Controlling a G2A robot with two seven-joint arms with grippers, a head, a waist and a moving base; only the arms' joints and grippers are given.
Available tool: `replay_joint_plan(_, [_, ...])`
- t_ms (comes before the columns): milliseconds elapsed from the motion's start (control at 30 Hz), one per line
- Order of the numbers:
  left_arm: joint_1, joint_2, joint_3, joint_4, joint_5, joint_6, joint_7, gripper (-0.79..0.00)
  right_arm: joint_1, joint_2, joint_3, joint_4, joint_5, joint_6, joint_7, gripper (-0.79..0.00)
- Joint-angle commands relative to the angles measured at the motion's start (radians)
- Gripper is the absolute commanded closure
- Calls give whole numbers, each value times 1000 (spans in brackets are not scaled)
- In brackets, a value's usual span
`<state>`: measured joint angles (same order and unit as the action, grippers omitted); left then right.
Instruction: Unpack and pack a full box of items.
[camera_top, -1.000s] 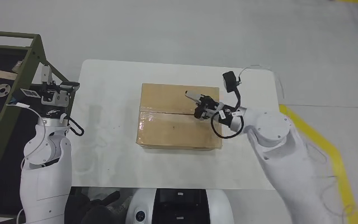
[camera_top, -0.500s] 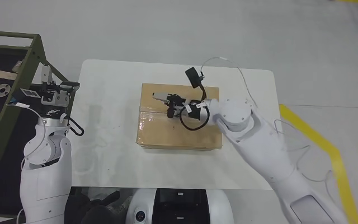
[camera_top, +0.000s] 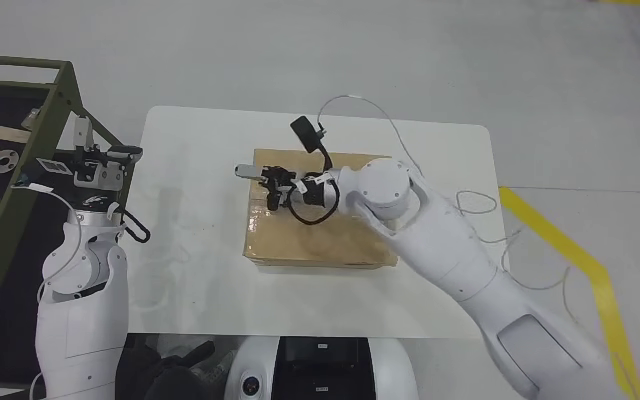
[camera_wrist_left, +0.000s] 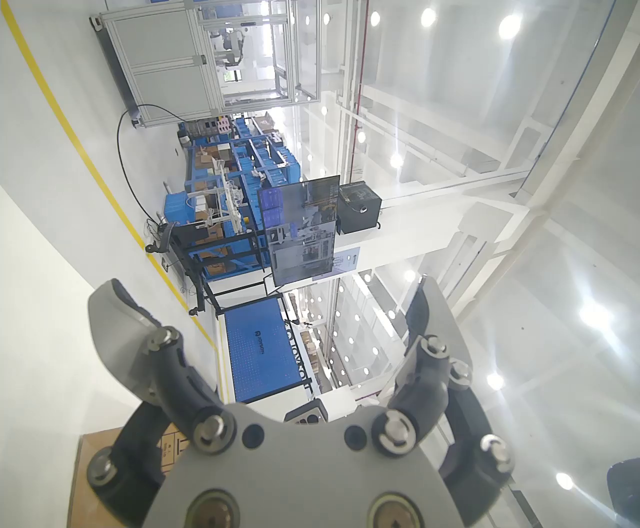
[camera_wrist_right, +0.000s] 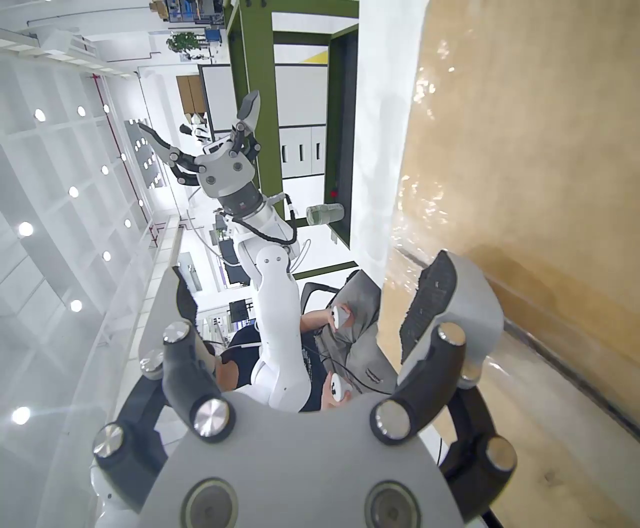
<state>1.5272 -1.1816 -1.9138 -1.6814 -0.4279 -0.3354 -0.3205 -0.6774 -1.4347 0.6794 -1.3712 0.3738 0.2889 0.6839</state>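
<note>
A closed brown cardboard box (camera_top: 320, 225) lies in the middle of the white table, its top flaps joined by a seam under clear tape. My right gripper (camera_top: 247, 171) is stretched across the box top to its far-left corner, close above the cardboard. In the right wrist view that gripper (camera_wrist_right: 307, 300) is open, one dark-padded finger (camera_wrist_right: 430, 300) over the box (camera_wrist_right: 525, 175) beside the seam and the other out past the edge. My left gripper (camera_wrist_left: 272, 310) is open, holds nothing and points upward beside the table's left side (camera_top: 88, 152).
A green-framed cart (camera_top: 40, 110) with small items stands left of the table (camera_top: 190, 290). A loose cable (camera_top: 365, 105) loops off the right arm above the box's far side. A yellow floor line (camera_top: 560, 240) runs at the right.
My right gripper has swept leftward along the box top, from near the right end of the seam to the left corner. The left arm has stayed still.
</note>
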Motion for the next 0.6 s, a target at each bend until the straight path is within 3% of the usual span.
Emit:
replay_joint_plan(0, [0, 0, 0, 0, 0, 0, 0, -785, 21, -15, -19, 31, 14, -11, -1, -785])
replay_joint_plan(300, [0, 0, 0, 0, 0, 0, 0, -785, 70, -56, -40, 139, 57, -65, 5, -785])
replay_joint_plan(567, [0, 0, 0, 0, 0, 0, 0, -785, 73, -69, -39, 186, 43, -48, 18, -785])
